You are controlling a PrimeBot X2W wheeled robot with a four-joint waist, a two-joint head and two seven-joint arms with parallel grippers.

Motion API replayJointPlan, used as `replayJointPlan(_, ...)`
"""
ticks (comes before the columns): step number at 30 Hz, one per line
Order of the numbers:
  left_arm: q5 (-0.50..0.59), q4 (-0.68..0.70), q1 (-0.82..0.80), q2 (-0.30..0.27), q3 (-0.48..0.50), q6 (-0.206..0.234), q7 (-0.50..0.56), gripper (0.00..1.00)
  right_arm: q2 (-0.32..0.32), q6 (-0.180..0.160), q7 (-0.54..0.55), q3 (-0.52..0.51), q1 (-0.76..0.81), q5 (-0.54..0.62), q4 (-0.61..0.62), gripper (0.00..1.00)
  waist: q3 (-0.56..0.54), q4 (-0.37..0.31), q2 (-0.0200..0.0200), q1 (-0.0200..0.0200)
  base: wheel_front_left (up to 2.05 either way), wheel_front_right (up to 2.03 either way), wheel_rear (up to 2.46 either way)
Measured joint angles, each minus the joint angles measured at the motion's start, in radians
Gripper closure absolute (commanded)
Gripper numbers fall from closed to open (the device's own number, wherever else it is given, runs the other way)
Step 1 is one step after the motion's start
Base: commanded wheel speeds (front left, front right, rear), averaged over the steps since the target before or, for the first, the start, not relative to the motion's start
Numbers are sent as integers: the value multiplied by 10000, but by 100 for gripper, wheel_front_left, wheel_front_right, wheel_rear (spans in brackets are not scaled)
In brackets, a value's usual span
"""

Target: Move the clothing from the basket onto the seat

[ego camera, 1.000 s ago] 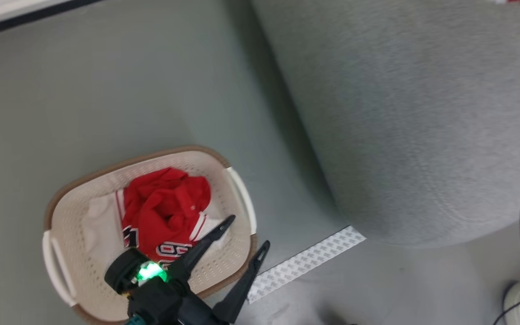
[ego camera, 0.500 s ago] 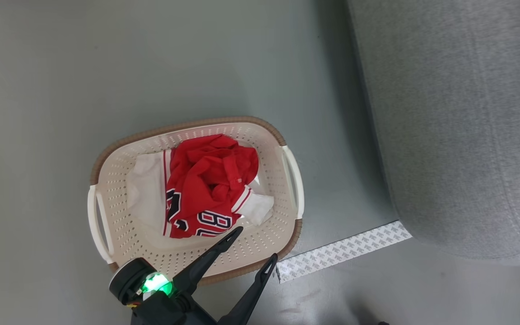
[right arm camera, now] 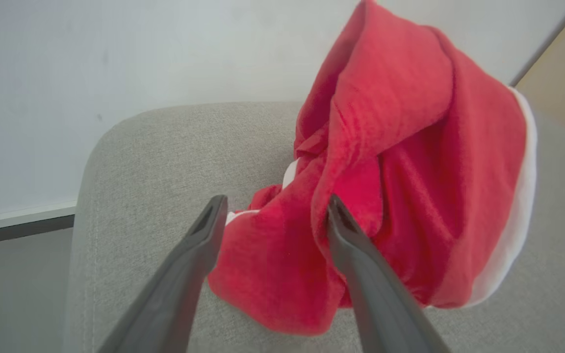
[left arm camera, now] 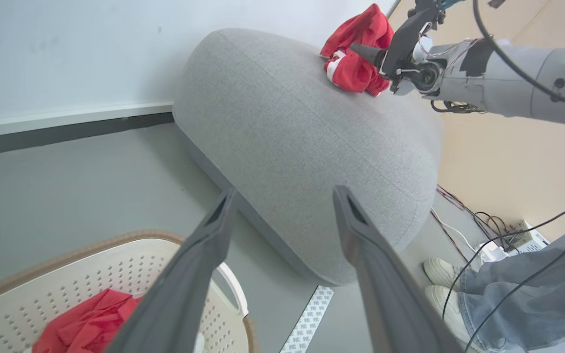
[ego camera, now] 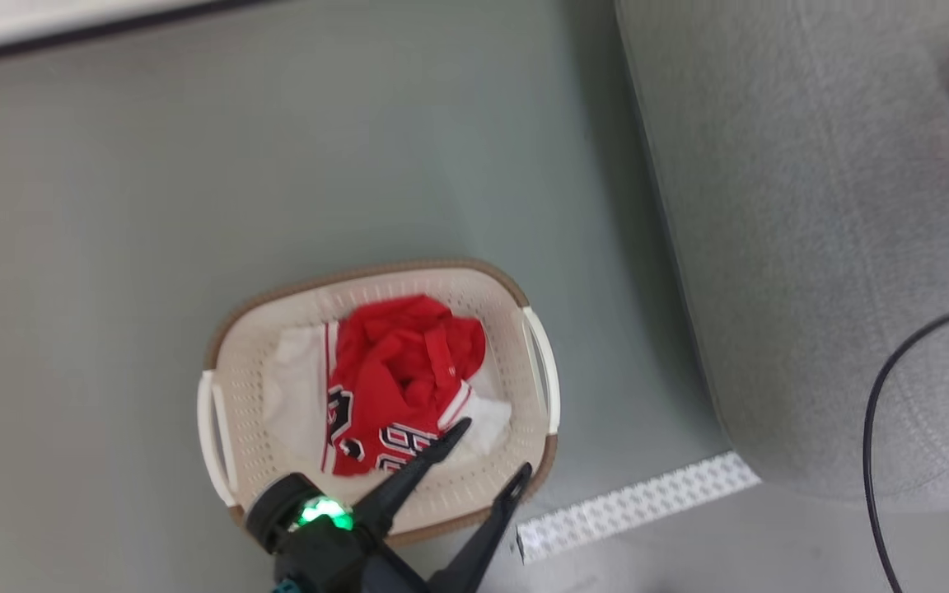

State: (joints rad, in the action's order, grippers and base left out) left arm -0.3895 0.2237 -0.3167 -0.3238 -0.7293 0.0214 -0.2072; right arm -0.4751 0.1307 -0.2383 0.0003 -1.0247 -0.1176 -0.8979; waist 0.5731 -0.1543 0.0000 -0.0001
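L claw (ego camera: 493,449) hangs w/ its two long dark fingers spread wide & nothing between them, tips over the near-right rim of the oval cream-white perforated plastic basket (ego camera: 248,395) w/ brown rim. Just ahead & left of those tips, inside the basket, lies the crumpled bright red jersey (ego camera: 396,362) w/ dark white-edged lettering & white stripes, on top of a white cloth (ego camera: 293,387). The tips are raised clear of it. To this claw's right on the grey-green floor (ego camera: 112,247) is a strip of patterned white tape (ego camera: 639,502), then the big light grey fabric seat (ego camera: 812,247), apart from the basket

R claw (right arm camera: 276,201) is over the seat's top, fingers apart, not clamped on anything. A bright red soft garment w/ white trim (right arm camera: 385,171) lies bunched on the seat between & beyond its tips. Its right finger's tip sits against a fold, its left finger just beside the fabric's edge

Left wrist view: a person's white shoes (left arm camera: 439,272) & blue jeans (left arm camera: 532,299) past the seat's end, black cables (left arm camera: 478,215) beside them
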Motion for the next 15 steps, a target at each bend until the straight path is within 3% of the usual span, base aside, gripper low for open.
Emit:
replayJointPlan(6,-470,-1127,71,585,-205,-201,-242,0,-370,2,-33,621,1396,-290,679,0,-1075,204,-1,-2,0,0,0)
replayJointPlan(11,-803,-2059,424,924,-127,-115,-368,0,-148,2,201,706,2860,-416,1795,0,-2172,421,-1,-2,0,0,0)
replayJointPlan(15,-1080,-2665,860,1101,132,29,-477,0,242,2,579,485,4410,-489,3486,0,-3353,651,-2,-3,0,0,0)
